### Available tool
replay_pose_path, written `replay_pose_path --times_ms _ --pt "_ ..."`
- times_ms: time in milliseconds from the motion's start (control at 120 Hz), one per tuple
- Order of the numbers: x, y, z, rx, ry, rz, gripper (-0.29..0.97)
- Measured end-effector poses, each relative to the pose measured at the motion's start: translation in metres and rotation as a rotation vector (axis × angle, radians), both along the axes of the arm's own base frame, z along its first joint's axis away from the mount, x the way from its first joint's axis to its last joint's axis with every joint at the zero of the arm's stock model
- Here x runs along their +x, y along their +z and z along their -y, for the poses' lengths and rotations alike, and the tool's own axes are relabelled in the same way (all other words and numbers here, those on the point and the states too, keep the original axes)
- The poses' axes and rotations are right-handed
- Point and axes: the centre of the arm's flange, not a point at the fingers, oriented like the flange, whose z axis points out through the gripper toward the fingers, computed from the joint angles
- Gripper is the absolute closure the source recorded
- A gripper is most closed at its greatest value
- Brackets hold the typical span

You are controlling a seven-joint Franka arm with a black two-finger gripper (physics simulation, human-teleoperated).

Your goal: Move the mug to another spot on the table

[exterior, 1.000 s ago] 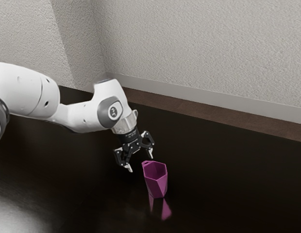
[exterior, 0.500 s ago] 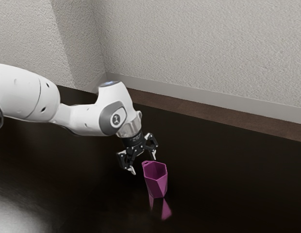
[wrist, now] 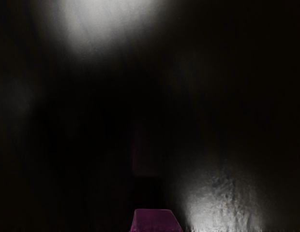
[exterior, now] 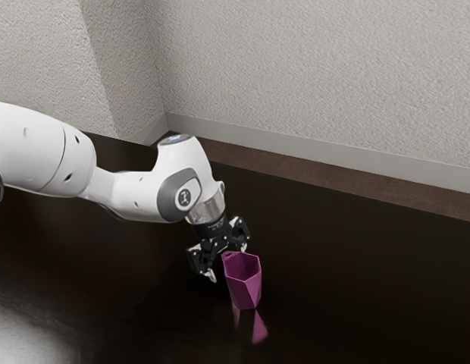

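- Now, your gripper sits low, just beside the purple mug on the exterior view's left of it, fingers spread wide and grasping nothing.
- Your mug stands upright on the dark tabletop, well away from the wall (its reflection glints right under it).
- One fingertip is up at the mug's rim; you cannot tell whether it touches.
- In the wrist view, the mug shows just under your hand.

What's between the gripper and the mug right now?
Nothing: in the exterior view the open gripper sits right at the rim of the mug, with only dark table around them.
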Motion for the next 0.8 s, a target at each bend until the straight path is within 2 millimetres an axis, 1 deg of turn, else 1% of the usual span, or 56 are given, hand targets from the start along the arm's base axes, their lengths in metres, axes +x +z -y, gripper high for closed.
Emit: replay_pose_path --times_ms 83,167,300,458,617,800 --pt "-0.001 0.0 0.005 -0.002 -0.002 0.002 0.06" --pt "-0.001 0.0 0.006 -0.002 0.004 0.003 0.12" --pt "-0.001 0.0 0.006 0.001 0.009 0.002 0.26" --pt "-0.001 0.0 0.006 0.012 0.004 0.001 0.46" --pt "-0.001 0.004 0.006 0.016 0.004 0.002 0.53" --pt "-0.001 0.026 0.008 0.01 -0.007 -0.013 0.57"
